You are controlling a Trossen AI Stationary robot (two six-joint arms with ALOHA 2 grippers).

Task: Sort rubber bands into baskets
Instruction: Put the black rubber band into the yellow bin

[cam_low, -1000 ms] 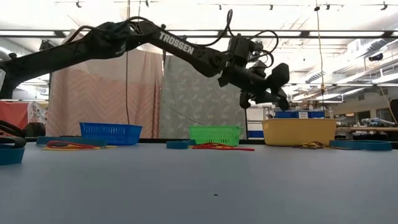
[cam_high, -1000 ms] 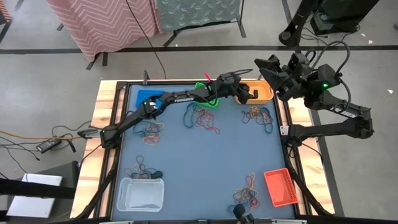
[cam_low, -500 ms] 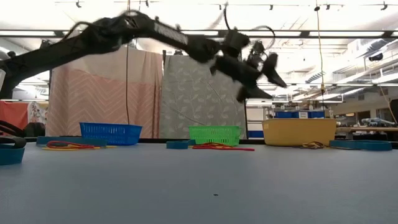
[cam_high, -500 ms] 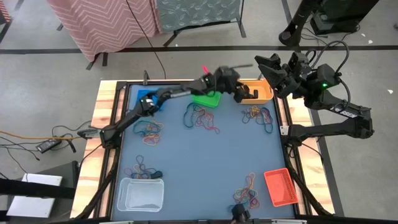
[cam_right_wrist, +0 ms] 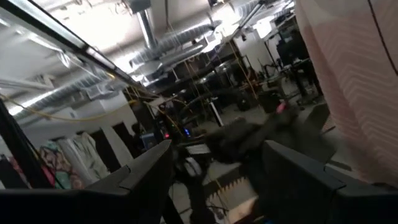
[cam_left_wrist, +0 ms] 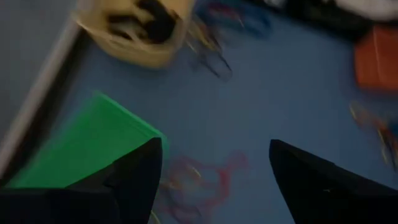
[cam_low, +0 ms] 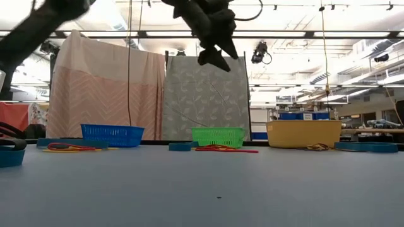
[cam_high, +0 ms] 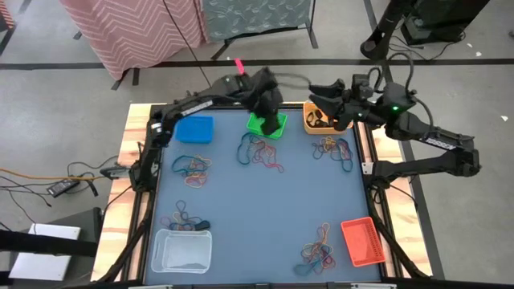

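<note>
While swinging the open, empty left gripper (cam_high: 273, 117) past above the green plastic mesh basket (cam_high: 257, 125) at upper centre, aiming for the black band edging the tangled coloured rubber bands (cam_high: 259, 151) by the clear bin at lower left, with the open, empty right gripper (cam_high: 317, 92) waiting at upper right.

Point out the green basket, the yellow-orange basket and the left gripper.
green basket (cam_low: 218, 136): low view, on its front mesh wall.
yellow-orange basket (cam_low: 304, 133): low view, on its front wall.
left gripper (cam_left_wrist: 214, 163): left wrist view, midway between its open fingertips, above the table beside the green basket.
</note>
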